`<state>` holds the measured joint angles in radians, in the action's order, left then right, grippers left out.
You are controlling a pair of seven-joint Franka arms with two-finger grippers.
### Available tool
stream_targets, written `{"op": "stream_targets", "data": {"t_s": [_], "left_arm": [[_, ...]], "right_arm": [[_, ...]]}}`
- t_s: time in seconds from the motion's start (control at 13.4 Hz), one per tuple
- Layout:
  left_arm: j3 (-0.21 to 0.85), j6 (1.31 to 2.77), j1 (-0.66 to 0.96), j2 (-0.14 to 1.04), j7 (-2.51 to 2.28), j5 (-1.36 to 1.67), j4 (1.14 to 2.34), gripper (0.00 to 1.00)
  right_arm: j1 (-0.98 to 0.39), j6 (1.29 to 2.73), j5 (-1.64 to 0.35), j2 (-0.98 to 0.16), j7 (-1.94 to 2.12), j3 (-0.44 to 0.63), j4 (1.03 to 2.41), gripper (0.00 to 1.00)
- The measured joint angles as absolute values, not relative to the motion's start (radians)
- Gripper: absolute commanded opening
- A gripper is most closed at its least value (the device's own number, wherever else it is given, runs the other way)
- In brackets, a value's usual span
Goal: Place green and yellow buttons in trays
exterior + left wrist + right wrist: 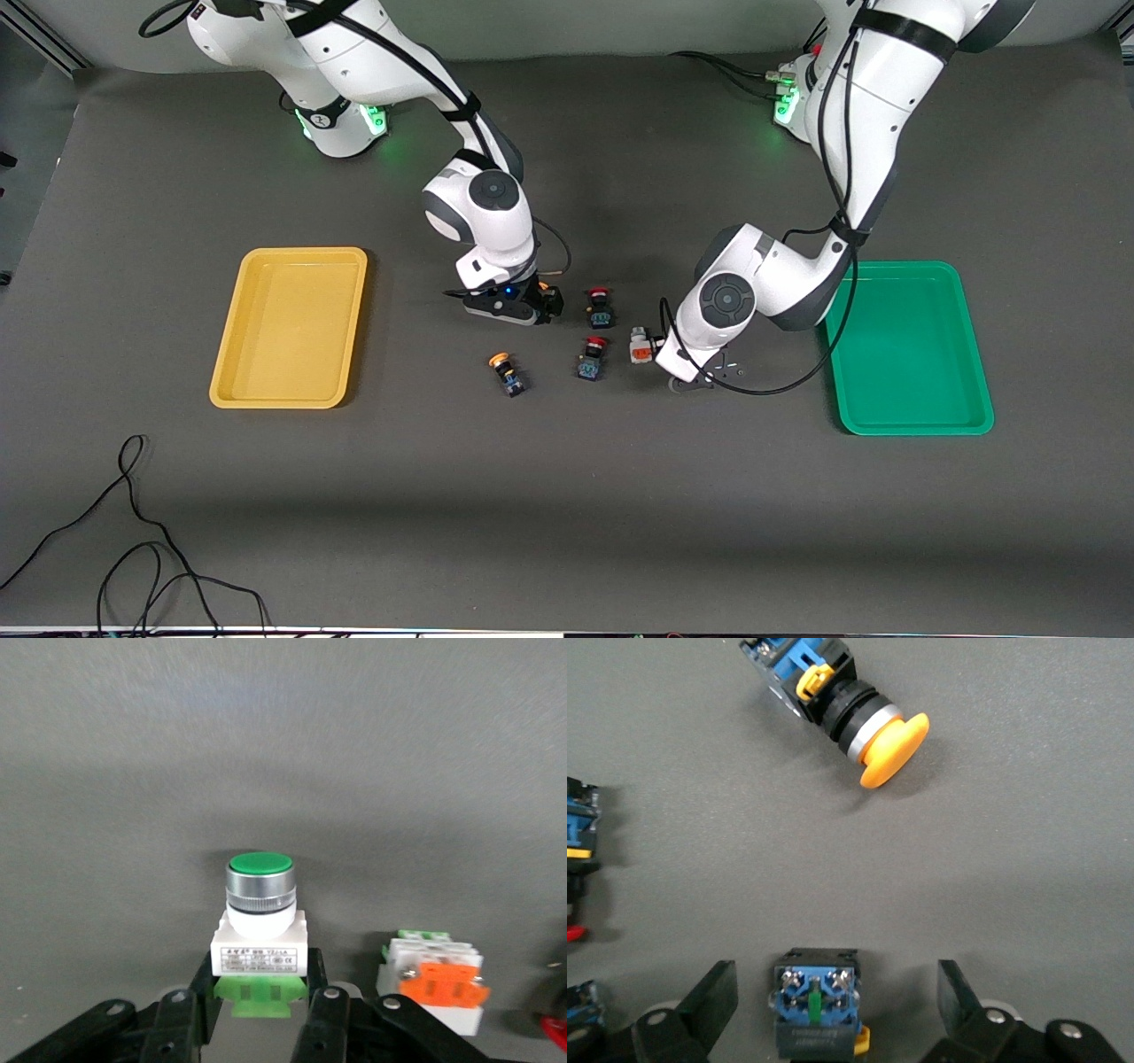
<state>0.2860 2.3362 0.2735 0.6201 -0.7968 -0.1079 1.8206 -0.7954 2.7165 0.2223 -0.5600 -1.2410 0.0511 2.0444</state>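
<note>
In the left wrist view my left gripper [259, 981] is shut on the green button [260, 904], a finger against each side of its white body. In the front view that gripper [684, 365] is low over the table beside the green tray [908, 347], and the arm hides the green button. My right gripper [532, 307] is open and low around one yellow button [815, 1010], whose black-and-blue body lies between the fingers [713, 992]. The other yellow button [506, 372] lies on its side nearer the camera, also in the right wrist view [859, 718]. The yellow tray [292, 328] is empty.
Two red-capped buttons [600, 306] [592, 357] lie between the grippers. A white block with an orange clip [640, 346] lies beside the left gripper, also in the left wrist view [434, 985]. A black cable [133, 532] lies near the front edge.
</note>
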Motion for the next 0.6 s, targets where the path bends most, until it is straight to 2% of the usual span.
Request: {"op": "stream_targets", "data": {"t_s": [0.07, 0.15, 0.37, 0.45, 0.6], "left_arm": [[0.285, 2.300, 0.272, 0.596, -0.799, -0.108, 1.814, 0.00], [0.285, 2.246, 0.271, 0.565, -0.800, -0.108, 1.800, 0.00], [0.285, 2.016, 0.270, 0.445, -0.800, -0.108, 1.750, 0.00], [0.286, 1.953, 0.270, 0.403, -0.799, -0.108, 1.740, 0.00], [0.284, 1.824, 0.267, 0.325, -0.765, -0.108, 1.718, 0.00]], "right_arm": [[-0.796, 2.717, 0.222, -0.561, -1.241, 0.051, 2.042, 0.67], [-0.797, 2.717, 0.222, -0.561, -1.241, 0.051, 2.040, 0.56], [-0.799, 2.717, 0.223, -0.561, -1.241, 0.051, 2.036, 0.34], [-0.799, 2.717, 0.223, -0.561, -1.241, 0.050, 2.036, 0.30], [-0.800, 2.717, 0.223, -0.561, -1.241, 0.050, 2.035, 0.29]]}}
